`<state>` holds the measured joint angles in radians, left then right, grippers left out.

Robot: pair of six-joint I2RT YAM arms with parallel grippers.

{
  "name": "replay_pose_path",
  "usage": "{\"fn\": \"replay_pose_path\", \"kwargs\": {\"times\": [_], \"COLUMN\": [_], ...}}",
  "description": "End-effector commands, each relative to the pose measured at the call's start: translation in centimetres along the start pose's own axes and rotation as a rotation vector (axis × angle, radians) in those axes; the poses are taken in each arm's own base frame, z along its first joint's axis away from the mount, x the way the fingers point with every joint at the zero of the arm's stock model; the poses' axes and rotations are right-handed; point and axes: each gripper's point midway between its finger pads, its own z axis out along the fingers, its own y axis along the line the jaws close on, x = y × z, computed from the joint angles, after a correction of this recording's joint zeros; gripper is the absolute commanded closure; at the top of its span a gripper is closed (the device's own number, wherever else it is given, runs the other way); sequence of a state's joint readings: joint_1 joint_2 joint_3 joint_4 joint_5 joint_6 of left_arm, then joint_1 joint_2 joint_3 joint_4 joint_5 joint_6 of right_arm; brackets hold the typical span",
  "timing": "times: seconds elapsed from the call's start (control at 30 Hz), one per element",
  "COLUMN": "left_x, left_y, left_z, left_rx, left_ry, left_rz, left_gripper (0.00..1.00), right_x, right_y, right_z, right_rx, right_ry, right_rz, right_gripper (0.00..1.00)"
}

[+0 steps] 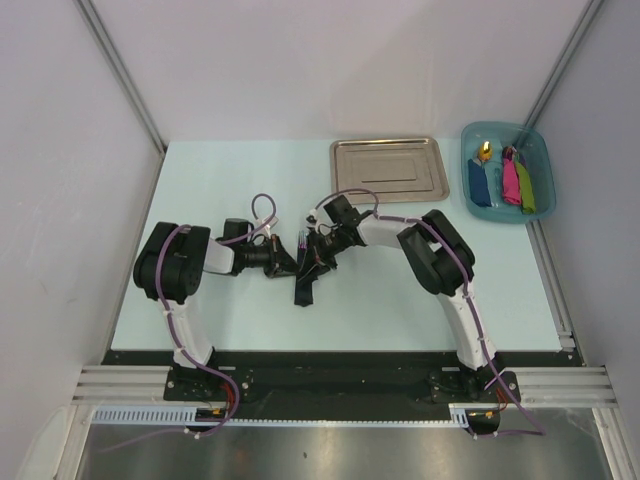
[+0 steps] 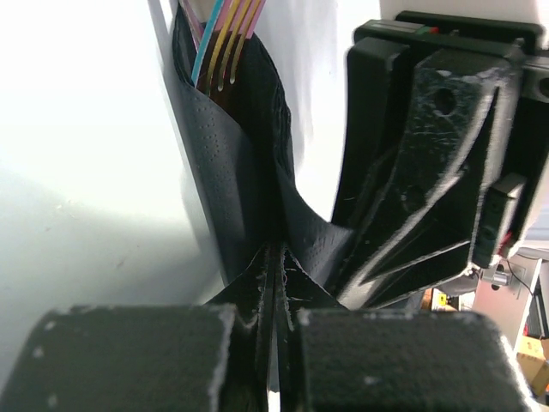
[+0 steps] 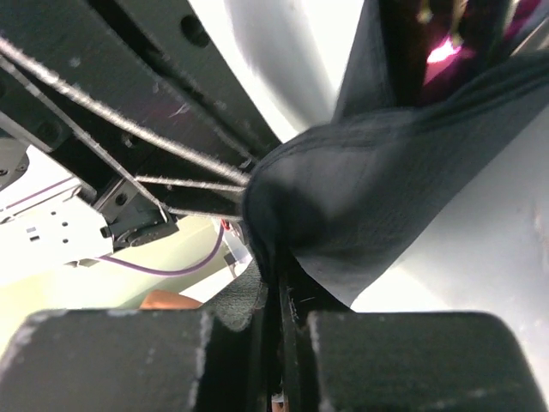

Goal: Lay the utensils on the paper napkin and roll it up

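Observation:
The black paper napkin is wrapped into a loose roll around the utensils and is held just above the table's middle, between both grippers. In the left wrist view fork tines stick out of the far end of the napkin. My left gripper is shut on a pinched fold of the napkin; from above it sits at the roll's left. My right gripper is shut on the napkin from the other side. The utensil handles are hidden inside the roll.
A shiny steel tray lies at the back of the table. To its right stands a teal basket with blue, pink and green items. White walls close in the table on the left, back and right.

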<state>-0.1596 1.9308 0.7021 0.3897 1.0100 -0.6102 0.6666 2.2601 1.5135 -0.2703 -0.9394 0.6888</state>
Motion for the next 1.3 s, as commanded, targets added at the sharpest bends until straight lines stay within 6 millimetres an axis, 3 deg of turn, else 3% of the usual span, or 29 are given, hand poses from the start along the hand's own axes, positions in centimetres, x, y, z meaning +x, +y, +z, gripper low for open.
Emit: {"fn": "replay_pose_path", "kwargs": {"times": [0.0,0.27,0.3,0.5,0.93,1.1,1.23,1.27], "left_x": [0.3,0.3,0.3,0.1,-2.0,-3.6,-4.2,-4.1], "left_y": [2.1,1.9,1.8,1.3,-2.5,-3.3,-2.9,-2.8], "left_z": [0.3,0.2,0.2,0.1,-1.4,-3.1,-5.2,-5.6], "left_rx": [-0.089,-0.088,-0.087,-0.081,-0.039,-0.055,-0.088,-0.093], "left_ry": [-0.007,-0.003,-0.004,-0.008,-0.065,-0.120,-0.151,-0.152], "left_rz": [0.019,0.015,0.018,0.018,0.093,0.108,0.096,0.095], "left_gripper": [1.00,1.00,1.00,1.00,0.98,0.91,0.73,0.68], "right_x": [-0.8,-1.5,-1.6,-1.5,-1.3,-1.4,-1.6,-1.6], "right_y": [0.3,-0.8,-1.0,-1.8,-3.6,-3.9,-3.8,-3.7], "right_z": [0.6,1.1,1.1,1.3,1.7,1.4,1.5,1.5], "right_rx": [-0.040,-0.088,-0.093,-0.101,-0.052,-0.031,-0.028,-0.028], "right_ry": [-0.027,-0.089,-0.095,-0.114,-0.128,-0.144,-0.155,-0.156], "right_rz": [0.005,0.000,0.011,0.030,0.077,0.074,0.066,0.064], "right_gripper": [0.89,0.77,0.71,0.58,0.41,0.27,0.20,0.11]}}
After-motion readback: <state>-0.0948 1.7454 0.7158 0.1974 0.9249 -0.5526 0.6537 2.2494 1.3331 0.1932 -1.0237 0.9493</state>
